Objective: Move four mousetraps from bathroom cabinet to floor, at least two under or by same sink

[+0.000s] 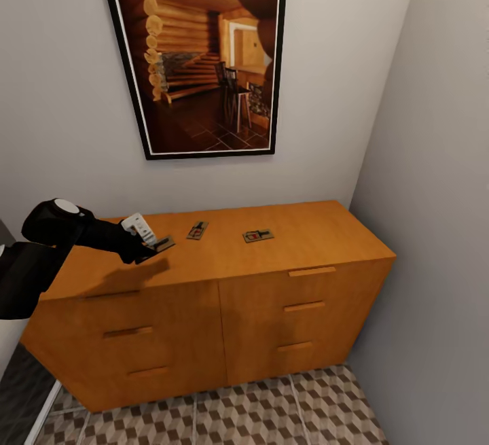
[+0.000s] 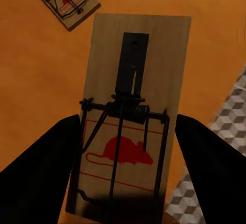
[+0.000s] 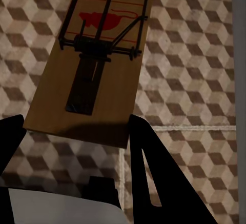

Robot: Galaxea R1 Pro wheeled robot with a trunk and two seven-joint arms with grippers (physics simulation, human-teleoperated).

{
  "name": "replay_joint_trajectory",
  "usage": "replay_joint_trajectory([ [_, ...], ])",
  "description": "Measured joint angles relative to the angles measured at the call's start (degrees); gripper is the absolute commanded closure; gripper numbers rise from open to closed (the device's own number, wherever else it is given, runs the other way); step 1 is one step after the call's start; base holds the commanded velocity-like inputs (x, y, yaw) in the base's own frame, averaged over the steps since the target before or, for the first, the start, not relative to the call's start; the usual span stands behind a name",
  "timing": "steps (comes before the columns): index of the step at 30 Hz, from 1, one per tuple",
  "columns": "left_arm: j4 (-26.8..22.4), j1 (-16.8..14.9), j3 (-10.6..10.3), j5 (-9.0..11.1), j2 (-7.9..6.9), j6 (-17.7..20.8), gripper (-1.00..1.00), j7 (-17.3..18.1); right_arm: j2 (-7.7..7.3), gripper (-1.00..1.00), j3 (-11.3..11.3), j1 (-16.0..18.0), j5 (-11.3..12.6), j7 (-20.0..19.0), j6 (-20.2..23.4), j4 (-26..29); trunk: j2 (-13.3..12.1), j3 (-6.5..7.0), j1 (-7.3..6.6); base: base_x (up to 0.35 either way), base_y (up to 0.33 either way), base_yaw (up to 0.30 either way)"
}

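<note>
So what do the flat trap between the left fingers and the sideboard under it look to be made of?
The flat rectangular mousetrap looks like pale, matte wood: faint grain on the board, with dark metal-looking wire spring and bar and a red mouse print. The low orange-brown cabinet looks like smooth, satin-finished wood or veneer; its even colour leaves that open.

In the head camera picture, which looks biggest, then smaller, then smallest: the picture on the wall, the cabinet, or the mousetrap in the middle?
1. The cabinet looks biggest.
2. The framed picture comes next, though its top is cut off.
3. The middle mousetrap looks smallest, tiny by comparison.
</note>
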State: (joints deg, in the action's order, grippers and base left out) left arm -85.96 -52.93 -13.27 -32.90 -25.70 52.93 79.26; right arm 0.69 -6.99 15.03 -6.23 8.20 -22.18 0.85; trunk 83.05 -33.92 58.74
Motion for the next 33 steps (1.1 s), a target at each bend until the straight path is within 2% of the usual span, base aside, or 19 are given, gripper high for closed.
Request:
replay_joint_trajectory([
  [25,0.4,0.0,0.0,0.0,-0.11,0.0,1.0,0.1,-0.09,1.0,0.1,0.0,-0.1,0.0,-0.4,0.0,0.0,0.0,0.03,-0.274,-0.162,0.0],
  [33,0.5,1.0,0.0,0.0,-0.12,-0.1,1.0,0.1,-0.09,1.0,0.1,0.0,-0.1,0.0,-0.3,0.0,0.0,0.0,0.03,-0.327,-0.051,0.0],
])
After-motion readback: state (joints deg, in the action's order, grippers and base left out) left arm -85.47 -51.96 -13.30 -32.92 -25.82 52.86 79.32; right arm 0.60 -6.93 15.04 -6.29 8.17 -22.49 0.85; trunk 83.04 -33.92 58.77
